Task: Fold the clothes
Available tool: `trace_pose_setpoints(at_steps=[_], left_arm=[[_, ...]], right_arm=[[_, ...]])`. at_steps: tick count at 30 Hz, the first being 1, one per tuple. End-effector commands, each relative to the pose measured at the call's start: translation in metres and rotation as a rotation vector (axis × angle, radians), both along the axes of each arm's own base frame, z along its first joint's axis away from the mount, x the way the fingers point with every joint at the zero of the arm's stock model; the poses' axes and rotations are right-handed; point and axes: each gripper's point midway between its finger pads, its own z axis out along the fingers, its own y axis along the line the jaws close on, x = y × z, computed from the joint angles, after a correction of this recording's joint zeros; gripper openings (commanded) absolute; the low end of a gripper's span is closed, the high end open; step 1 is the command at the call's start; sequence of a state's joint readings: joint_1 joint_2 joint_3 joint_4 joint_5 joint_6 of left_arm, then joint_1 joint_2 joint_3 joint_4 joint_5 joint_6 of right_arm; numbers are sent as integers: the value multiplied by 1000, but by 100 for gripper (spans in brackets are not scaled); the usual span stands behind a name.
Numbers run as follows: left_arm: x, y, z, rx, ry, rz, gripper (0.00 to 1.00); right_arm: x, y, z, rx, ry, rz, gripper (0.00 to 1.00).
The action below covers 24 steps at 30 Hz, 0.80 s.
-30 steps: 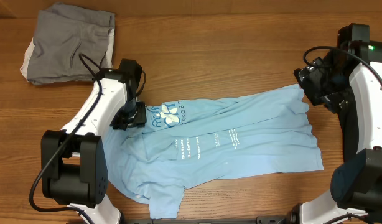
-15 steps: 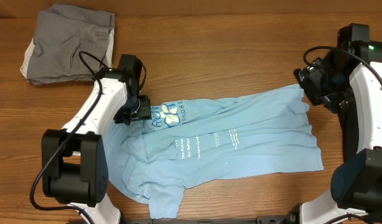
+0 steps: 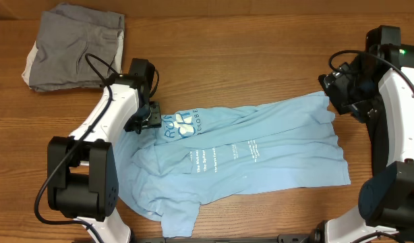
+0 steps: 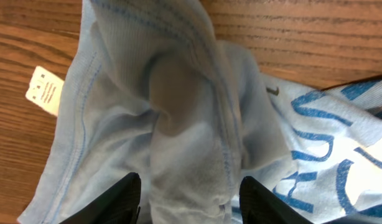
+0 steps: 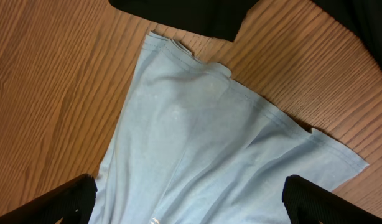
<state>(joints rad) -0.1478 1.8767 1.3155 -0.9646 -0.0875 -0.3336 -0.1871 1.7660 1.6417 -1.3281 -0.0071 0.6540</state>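
Observation:
The light blue T-shirt lies crumpled across the middle of the table, its white lettering and logo facing up. My left gripper is at the shirt's left end by the collar. In the left wrist view the left gripper stands half open. Its fingers straddle a raised fold of the shirt without clearly pinching it. My right gripper hovers over the shirt's right end. In the right wrist view the right gripper is wide open above flat cloth and holds nothing.
A folded grey garment lies at the far left corner. A white label sticks out from the shirt's edge. A flat black shape crosses the top of the right wrist view; I cannot tell what it is. Bare wood surrounds the shirt.
My left gripper has shifted a little towards the far side. The shirt has barely moved, and the right arm is still.

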Motion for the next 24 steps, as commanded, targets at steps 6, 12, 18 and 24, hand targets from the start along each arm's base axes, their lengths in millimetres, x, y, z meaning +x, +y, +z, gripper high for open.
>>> trace_pose_setpoints(at_steps=[6, 12, 18, 24], left_arm=[[3, 0, -18, -8, 40, 13, 56], [-1, 4, -27, 12, 76, 15, 47], [-6, 32, -15, 174, 80, 82, 36], [-12, 45, -2, 253, 102, 123, 24]], right_arm=[[0, -1, 7, -18, -22, 0, 100], [0, -1, 7, -18, -22, 0, 100], [0, -1, 7, -18, -22, 0, 100], [0, -1, 7, -18, -22, 0, 100]])
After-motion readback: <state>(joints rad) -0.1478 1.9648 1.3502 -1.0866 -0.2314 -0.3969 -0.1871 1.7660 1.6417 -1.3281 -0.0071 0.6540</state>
